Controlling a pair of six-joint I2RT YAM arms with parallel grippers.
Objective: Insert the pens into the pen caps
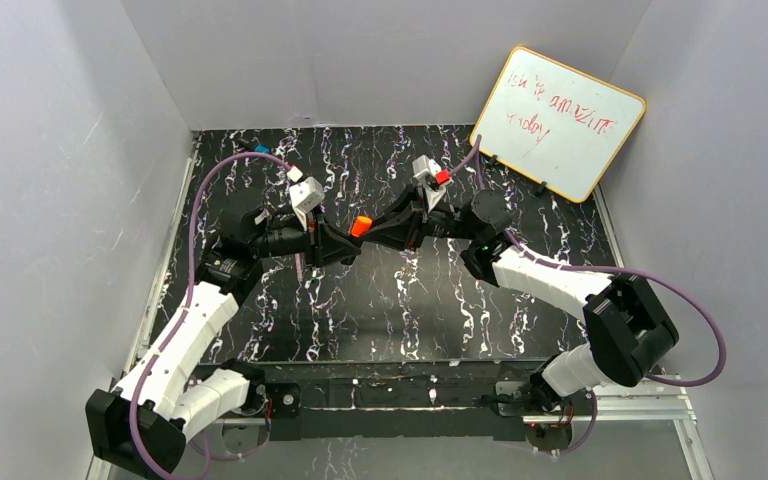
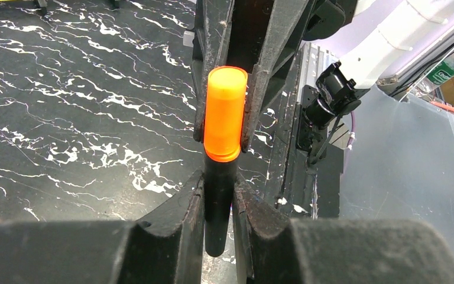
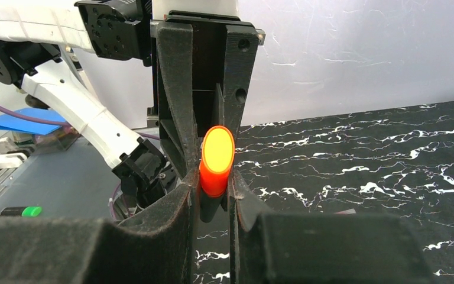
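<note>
The short black marker (image 2: 219,201) is clamped between my left gripper's (image 2: 219,183) fingers, held above the table. The bright orange cap (image 2: 224,112) sits over the marker's front end, its rim meeting the black barrel. My right gripper (image 3: 214,189) is shut on that orange cap (image 3: 216,160), with the black barrel showing just under it. In the top view the two grippers meet nose to nose at mid-table, left (image 1: 343,246) and right (image 1: 376,232), with the cap (image 1: 360,226) between them. A thin pink-purple pen (image 1: 301,268) seems to lie under the left gripper. A black marker with a green end is also in view.
A whiteboard (image 1: 558,120) with red writing leans at the back right corner. A small black piece with a blue end (image 1: 259,148) lies at the back left. Grey walls close in the black marbled table (image 1: 400,310) on three sides.
</note>
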